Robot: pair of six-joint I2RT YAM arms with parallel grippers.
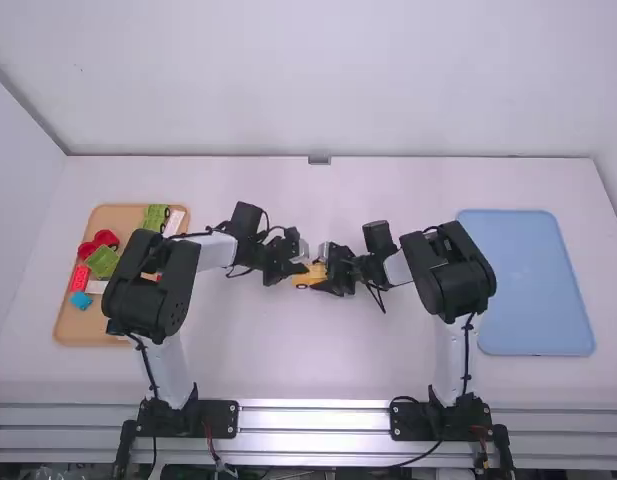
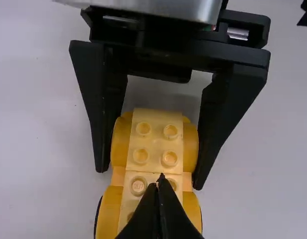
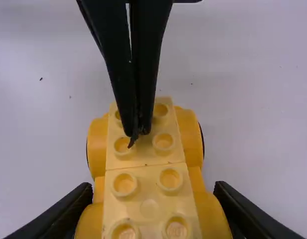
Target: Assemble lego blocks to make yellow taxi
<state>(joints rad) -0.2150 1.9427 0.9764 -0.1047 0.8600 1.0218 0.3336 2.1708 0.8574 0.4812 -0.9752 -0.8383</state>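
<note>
Near the middle of the high view, a yellow toy car of studded plastic blocks [image 1: 309,274] sits between the two arms. The black two-finger right gripper [image 1: 333,279] is clamped across its sides. The black left gripper [image 1: 293,268] has its fingertips pressed together over the pale studs on top. A light-blue flat tray [image 1: 531,285] lies at the frame's right.

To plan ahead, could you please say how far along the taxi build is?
Two pale blocks top the wheeled yellow car. The right gripper clasps it; the left gripper, closed, is at its studs. Pressing may remain; whether loose blocks belong is unclear.
</note>
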